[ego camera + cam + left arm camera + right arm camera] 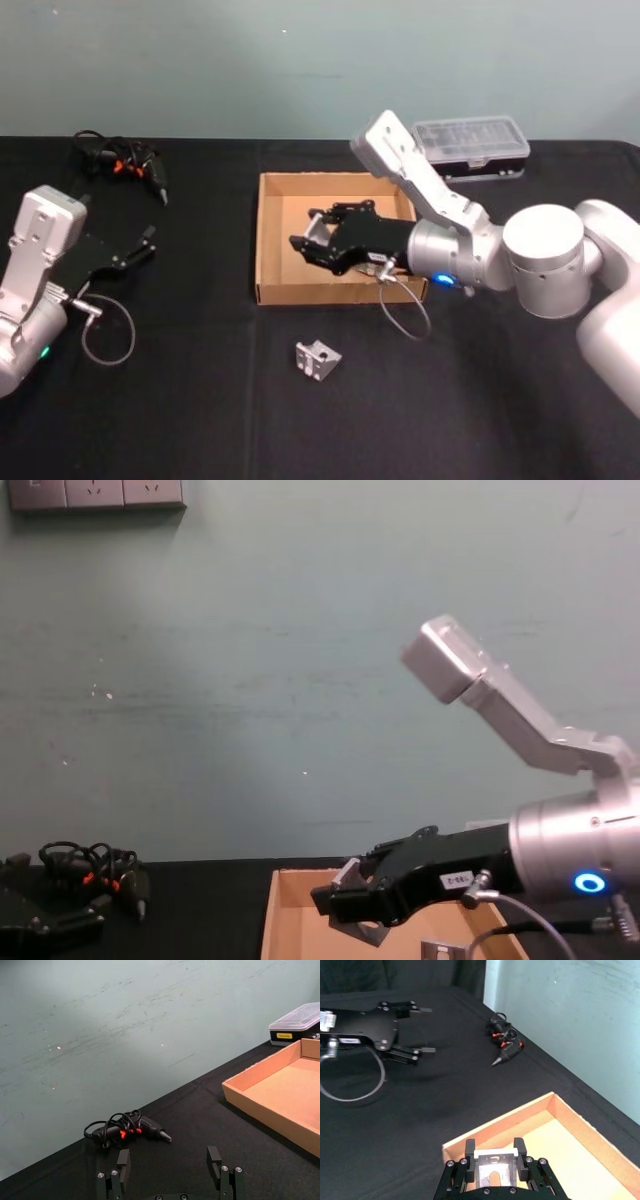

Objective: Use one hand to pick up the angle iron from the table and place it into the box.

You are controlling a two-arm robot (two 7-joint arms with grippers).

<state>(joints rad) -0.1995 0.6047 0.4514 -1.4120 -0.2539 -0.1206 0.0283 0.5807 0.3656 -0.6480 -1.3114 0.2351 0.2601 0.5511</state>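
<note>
My right gripper (303,238) hovers over the left half of the tan cardboard box (270,262), shut on a silver angle iron (319,228). In the right wrist view the angle iron (494,1172) sits clamped between the two fingers (470,1147), above the box's near corner (555,1110). The chest view shows the held angle iron (349,870) above the box wall (285,905). A second angle iron (318,360) lies on the black table (200,400) in front of the box. My left gripper (148,243) rests open at the far left, also seen as the left gripper (169,1162).
A black plastic case with a clear lid (472,147) stands behind the box at the right. A bundle of black cable with a tool and orange marks (125,160) lies at the back left. Grey cable loops hang from both wrists (405,310).
</note>
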